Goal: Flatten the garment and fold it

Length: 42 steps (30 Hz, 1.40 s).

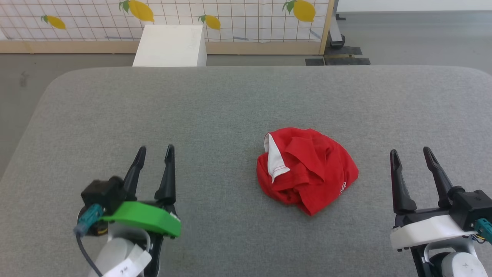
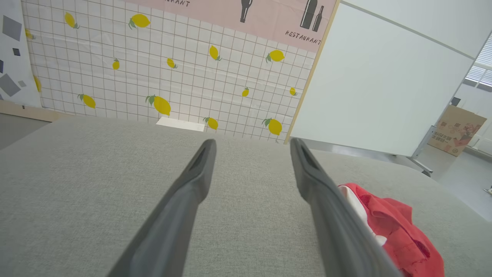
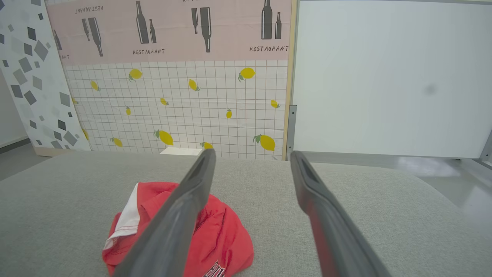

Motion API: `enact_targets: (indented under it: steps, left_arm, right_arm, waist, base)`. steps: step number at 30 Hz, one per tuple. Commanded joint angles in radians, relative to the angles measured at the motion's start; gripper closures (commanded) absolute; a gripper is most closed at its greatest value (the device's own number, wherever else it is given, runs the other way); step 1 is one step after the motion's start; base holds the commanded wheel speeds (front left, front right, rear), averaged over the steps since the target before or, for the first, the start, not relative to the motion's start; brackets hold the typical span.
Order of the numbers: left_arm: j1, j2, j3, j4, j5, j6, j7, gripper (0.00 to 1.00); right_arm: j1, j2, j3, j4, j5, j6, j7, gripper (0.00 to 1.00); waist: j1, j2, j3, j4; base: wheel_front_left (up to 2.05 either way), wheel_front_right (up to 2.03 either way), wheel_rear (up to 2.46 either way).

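Garment [image 1: 307, 169]: lay crumpled in one mound on the grey padded table [image 1: 230, 100], between the left gripper [image 1: 156, 147] and the right gripper [image 1: 409, 151], nearer the right and touching neither; both claws stood spread and empty. Judged light, limp and probably slippery; best pinched at outer edges and drawn apart. Red cloth; white panel [image 1: 273, 156] turned outward on its left; small fragment of print [image 1: 342, 187] at its right edge.
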Motion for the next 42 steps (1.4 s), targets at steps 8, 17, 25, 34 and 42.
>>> enact_targets:
  steps: [8,17,25,34,42]
  left_arm:
    - [0.082,-0.066,0.097,-0.035,0.11,-0.051,-0.004,0.0]
    - [0.072,-0.099,0.124,-0.029,0.17,-0.076,-0.004,0.0]
    - [0.061,-0.116,0.128,-0.022,0.188,-0.088,-0.004,0.0]
    - [0.038,-0.129,0.12,-0.03,0.196,-0.094,-0.004,0.0]
    - [0.032,-0.134,0.113,-0.032,0.19,-0.097,-0.004,0.0]
  right_arm:
    - [0.02,0.0,-0.008,0.004,-0.006,-0.002,0.008,0.0]
    - [0.013,0.0,-0.001,0.019,-0.003,-0.002,0.008,0.0]
    - [-0.06,0.0,0.093,0.044,-0.035,-0.002,0.064,0.0]
    - [-0.303,0.0,0.269,0.333,-0.049,-0.002,0.374,0.0]
    - [-0.457,0.0,0.283,0.544,-0.07,-0.002,0.523,0.59]
  waist:
    - [0.0,0.0,0.006,0.013]
    - [0.0,0.0,0.015,0.009]
    - [0.0,0.0,0.034,0.021]
    - [0.0,0.0,0.068,0.065]
    - [0.0,0.0,0.094,0.091]
  base:
    - [0.0,0.0,0.0]
    - [0.0,0.0,0.0]
    - [0.0,0.0,0.0]
    - [0.0,0.0,0.0]
    - [0.0,0.0,0.0]
